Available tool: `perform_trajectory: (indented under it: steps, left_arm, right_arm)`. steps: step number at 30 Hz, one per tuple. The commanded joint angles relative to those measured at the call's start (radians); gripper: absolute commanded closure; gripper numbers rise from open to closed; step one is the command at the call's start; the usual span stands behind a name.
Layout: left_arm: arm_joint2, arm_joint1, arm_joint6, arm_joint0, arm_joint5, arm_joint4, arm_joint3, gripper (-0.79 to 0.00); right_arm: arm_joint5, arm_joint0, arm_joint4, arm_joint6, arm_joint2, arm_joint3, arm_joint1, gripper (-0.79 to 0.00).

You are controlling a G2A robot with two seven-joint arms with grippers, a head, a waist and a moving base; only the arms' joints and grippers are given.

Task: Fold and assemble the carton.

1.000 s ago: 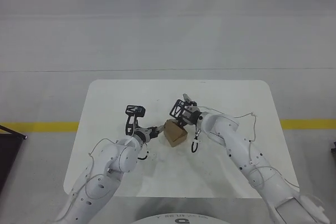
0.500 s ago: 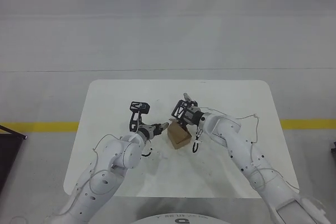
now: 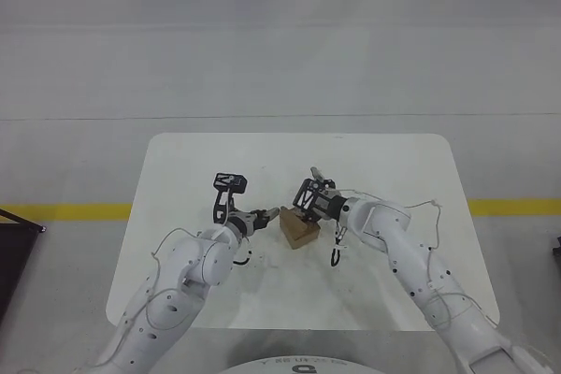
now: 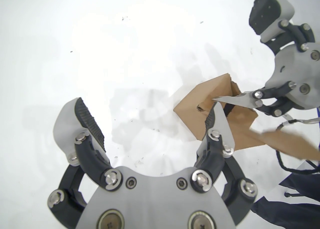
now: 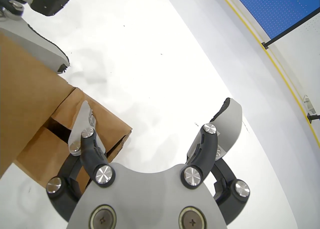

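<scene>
right hand [image 3: 307,196] lowered onto carton [image 3: 297,231], left hand [image 3: 251,196] edged closer, carton nudged rightward

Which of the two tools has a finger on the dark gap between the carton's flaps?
The right tool: one of its fingers lies over that gap. The left tool has a finger only at the outer edge of the carton.

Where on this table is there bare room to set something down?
Bare: the far strip of the table beyond the carton, plus wide areas toward either side edge. Crowded: the middle, where the left gripper and right gripper flank the carton; arms cover the near part.
</scene>
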Motion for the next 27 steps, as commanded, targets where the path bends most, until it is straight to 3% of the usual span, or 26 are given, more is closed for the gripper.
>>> perform_trajectory:
  steps: [1,9,19,27]
  left_arm:
    - [0.003,0.001,-0.006,0.009,-0.008,0.002,-0.010,-0.785]
    - [0.030,-0.003,-0.012,0.031,-0.027,0.000,-0.032,-0.785]
    - [0.063,-0.017,0.005,-0.031,-0.022,0.010,0.049,-0.785]
    - [0.079,-0.026,0.005,-0.054,-0.007,0.011,0.091,-0.785]
  right_arm:
    - [0.004,0.001,0.004,0.003,-0.004,0.003,-0.002,-0.785]
    - [0.015,0.005,0.008,0.007,-0.011,0.008,-0.005,-0.785]
    - [0.010,-0.020,0.002,0.010,0.001,-0.033,-0.001,-0.785]
    - [0.029,-0.076,0.006,-0.001,0.092,-0.118,0.019,-0.785]
